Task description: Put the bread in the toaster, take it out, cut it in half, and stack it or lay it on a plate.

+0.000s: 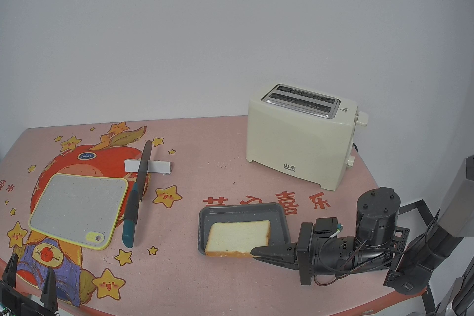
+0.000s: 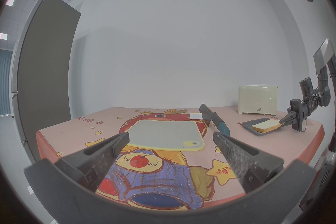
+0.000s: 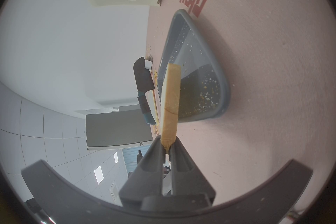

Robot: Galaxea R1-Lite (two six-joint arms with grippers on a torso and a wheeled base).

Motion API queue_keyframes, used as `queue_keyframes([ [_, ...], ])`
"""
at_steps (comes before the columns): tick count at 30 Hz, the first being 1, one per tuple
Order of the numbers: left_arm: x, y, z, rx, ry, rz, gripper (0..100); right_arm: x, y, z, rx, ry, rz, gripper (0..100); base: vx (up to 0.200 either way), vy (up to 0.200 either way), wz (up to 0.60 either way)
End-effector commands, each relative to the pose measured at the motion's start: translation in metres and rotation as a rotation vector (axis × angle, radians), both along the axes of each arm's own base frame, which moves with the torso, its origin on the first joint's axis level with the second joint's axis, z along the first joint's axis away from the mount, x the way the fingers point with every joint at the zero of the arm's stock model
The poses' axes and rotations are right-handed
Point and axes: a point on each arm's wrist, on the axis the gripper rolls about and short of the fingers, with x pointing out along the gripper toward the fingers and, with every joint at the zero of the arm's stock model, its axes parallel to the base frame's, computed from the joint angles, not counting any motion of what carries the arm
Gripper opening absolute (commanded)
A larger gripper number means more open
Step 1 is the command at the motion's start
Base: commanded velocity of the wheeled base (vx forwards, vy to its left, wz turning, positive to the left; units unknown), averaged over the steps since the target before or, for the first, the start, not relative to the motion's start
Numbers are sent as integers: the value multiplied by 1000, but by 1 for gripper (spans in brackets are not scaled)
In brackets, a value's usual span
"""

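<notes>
A slice of white bread (image 1: 238, 237) (image 3: 170, 105) lies roughly flat over a dark grey tray (image 1: 237, 208) (image 3: 210, 95) at the table's front right. My right gripper (image 1: 254, 251) (image 3: 168, 146) is shut on the slice's near right edge. Whether the bread still touches the tray I cannot tell. Behind the tray stands the cream toaster (image 1: 301, 144) (image 2: 257, 99) with both slots empty. My left gripper (image 1: 29, 280) (image 2: 170, 137) hangs open at the table's front left corner, holding nothing. From there the bread (image 2: 266, 125) and the right gripper (image 2: 282, 119) appear far off.
A grey cutting board (image 1: 79, 208) (image 2: 164, 132) with a yellow rim lies at the left. Beside it a knife (image 1: 134, 203) (image 2: 215, 119) with a teal handle rests its blade on a small white block (image 1: 148, 166). Bare tablecloth lies between knife and tray.
</notes>
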Motion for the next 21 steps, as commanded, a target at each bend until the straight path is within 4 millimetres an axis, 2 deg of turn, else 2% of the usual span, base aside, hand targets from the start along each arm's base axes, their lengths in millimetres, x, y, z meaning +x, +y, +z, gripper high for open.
queue_keyframes([
  [1, 0, 0, -5, 1, 1, 0, 100, -1, -1, 4, 1, -40, 9, 0, 0, 0, 0],
  [7, 0, 0, -5, 1, 1, 0, 100, -1, -1, 4, -22, -93, 20, 0, 0, 0, 0],
  [21, 0, 0, -5, -1, 1, -1, 100, -7, -9, 29, -43, -288, 51, 0, 0, 0, 0],
])
